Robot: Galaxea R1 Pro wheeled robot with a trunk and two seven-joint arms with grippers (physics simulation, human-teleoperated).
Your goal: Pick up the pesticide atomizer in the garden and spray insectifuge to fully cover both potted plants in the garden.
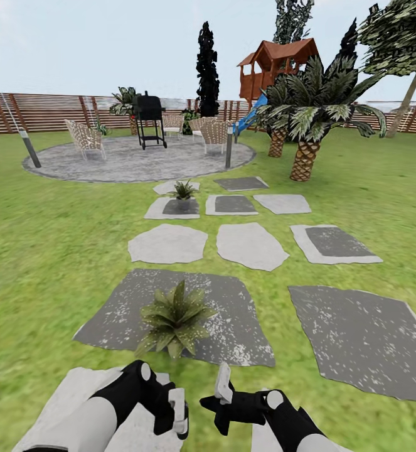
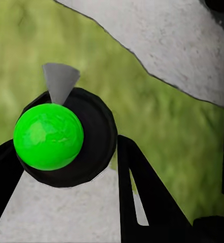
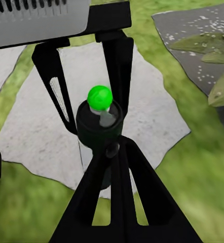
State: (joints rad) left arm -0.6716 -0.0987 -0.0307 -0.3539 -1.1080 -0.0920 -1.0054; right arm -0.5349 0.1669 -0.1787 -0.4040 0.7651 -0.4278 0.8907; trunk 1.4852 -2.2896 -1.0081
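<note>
Left hand point(image 1: 223, 402) gripping pesticide atomizer point(image 3: 101, 126)

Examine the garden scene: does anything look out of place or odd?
The near potted plant and the far potted plant stand directly on stepping stones, no pot visible, as if rooted in stone.

Bright, even daylight throughout; flat simulator rendering, no clear light direction. Pale hazy sky point(image 1: 95, 44), no glare. Faint cast shadows only, soft dark patches under the near plant point(image 1: 173, 320). Lawn point(image 1: 38, 251) texture smeared and blurry toward lower edges of head view. Wrist views soft: grass blurred, black fingers point(image 3: 117, 66) featureless. Far trees jagged, pixelated.
</note>
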